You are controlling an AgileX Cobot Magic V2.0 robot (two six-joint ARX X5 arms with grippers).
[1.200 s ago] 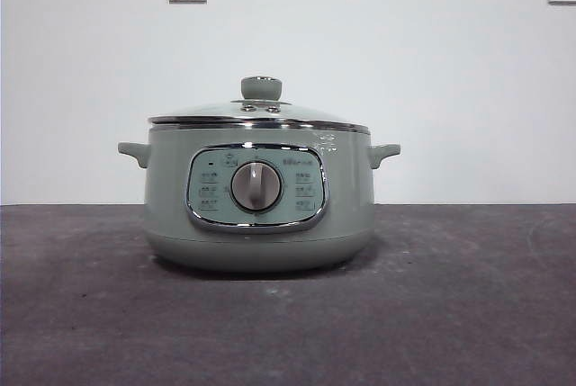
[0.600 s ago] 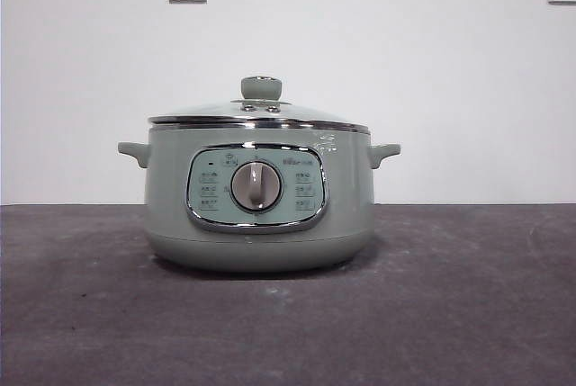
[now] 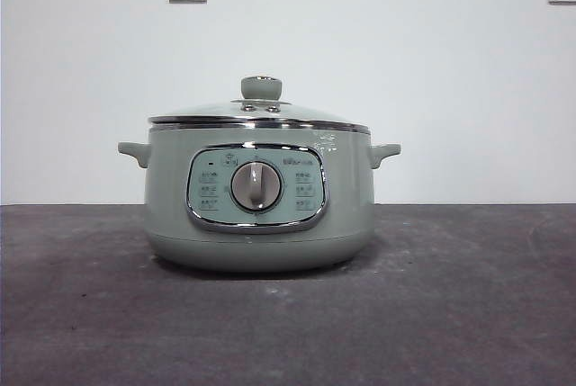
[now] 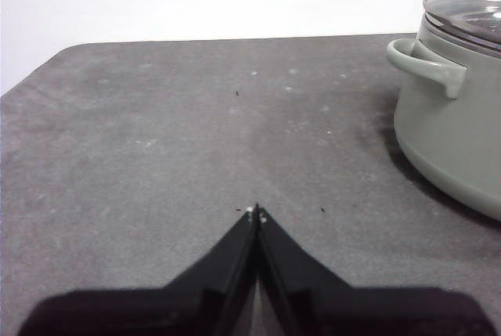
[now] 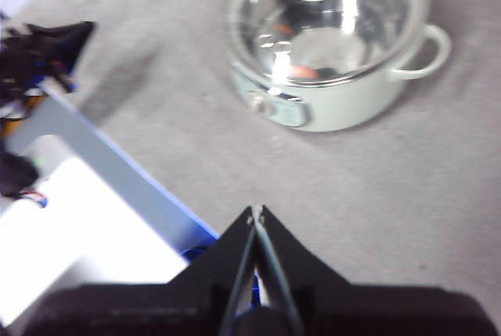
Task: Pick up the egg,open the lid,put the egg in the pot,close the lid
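Standing on a dark grey table (image 3: 468, 314), the pot (image 3: 259, 193) faces a white wall (image 3: 405, 62).

Your left gripper (image 4: 256, 212) hangs low over the bench, its fingers (image 4: 235, 251) pressed together and empty. Your right gripper (image 5: 257, 212) sits higher, fingers (image 5: 275, 243) apparently closed too, though that view is blurred.
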